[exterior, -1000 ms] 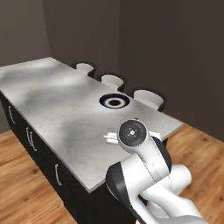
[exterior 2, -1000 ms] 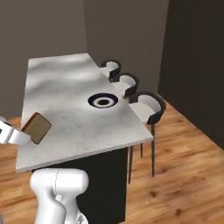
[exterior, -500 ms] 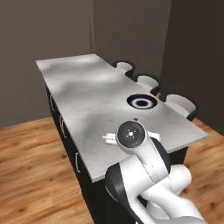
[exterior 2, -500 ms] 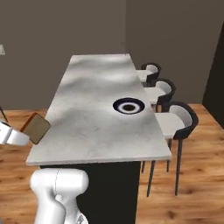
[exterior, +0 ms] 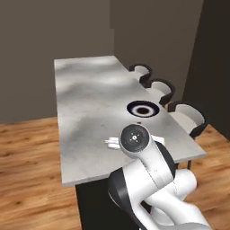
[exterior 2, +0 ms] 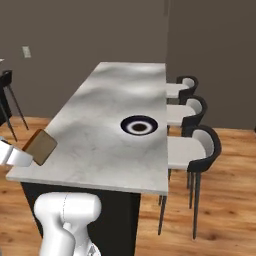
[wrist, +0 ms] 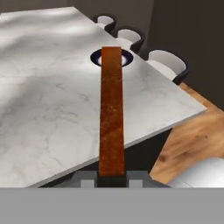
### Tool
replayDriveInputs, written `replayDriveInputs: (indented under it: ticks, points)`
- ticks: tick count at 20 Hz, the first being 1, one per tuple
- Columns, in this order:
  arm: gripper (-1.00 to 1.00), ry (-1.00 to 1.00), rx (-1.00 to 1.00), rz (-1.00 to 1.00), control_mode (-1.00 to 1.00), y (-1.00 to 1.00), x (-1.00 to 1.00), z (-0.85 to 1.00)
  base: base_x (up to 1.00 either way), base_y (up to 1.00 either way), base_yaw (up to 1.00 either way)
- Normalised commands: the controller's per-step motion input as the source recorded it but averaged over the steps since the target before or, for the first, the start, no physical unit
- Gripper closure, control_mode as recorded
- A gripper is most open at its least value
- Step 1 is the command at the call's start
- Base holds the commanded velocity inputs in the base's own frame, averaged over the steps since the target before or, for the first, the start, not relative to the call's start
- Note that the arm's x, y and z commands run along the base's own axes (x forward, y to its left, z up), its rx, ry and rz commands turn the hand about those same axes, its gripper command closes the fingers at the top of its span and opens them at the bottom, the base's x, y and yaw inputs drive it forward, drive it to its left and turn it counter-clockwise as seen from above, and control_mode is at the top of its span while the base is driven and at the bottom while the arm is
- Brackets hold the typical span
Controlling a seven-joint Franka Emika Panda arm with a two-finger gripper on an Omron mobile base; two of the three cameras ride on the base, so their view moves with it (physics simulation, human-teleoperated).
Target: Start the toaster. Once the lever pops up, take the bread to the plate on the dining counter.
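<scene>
My gripper (wrist: 111,178) is shut on the bread (wrist: 111,113), a thin orange-brown toasted slice seen edge-on in the hand view. In the right base view the bread (exterior 2: 41,146) hangs at the near left corner of the dining counter (exterior 2: 110,100), held by the gripper (exterior 2: 30,155) just off the edge. The plate (exterior 2: 139,125), with its dark navy rim and pale ring around a dark centre, lies on the marble top near the stool side, well beyond the bread. It also appears as plate (exterior: 143,109) and plate (wrist: 126,57), partly behind the slice. The toaster is out of view.
Three dark stools with white seats (exterior 2: 200,145) line the counter's right side, seen also as stools (exterior: 188,117). Wooden floor (exterior: 27,179) surrounds the island. My own arm (exterior: 143,170) blocks the counter's near end in the left base view.
The whole scene has shifted as the base drove: the counter now lies lengthwise ahead and nearer. The bread stays held in the gripper.
</scene>
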Motion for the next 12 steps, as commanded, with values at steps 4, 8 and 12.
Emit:
replayDriveInputs:
  ticks: [4, 8, 12]
  points:
    - [1.0, 0.0, 0.0, 0.0, 1.0, 0.0, 0.0, 0.0, -0.01, -0.76, 0.35]
    - [1.0, 0.0, 0.0, 0.0, 1.0, 0.0, 0.0, 0.0, -0.1, -0.73, 0.37]
    - [1.0, 0.0, 0.0, 0.0, 1.0, 0.0, 0.0, 0.0, -0.02, -0.73, 0.37]
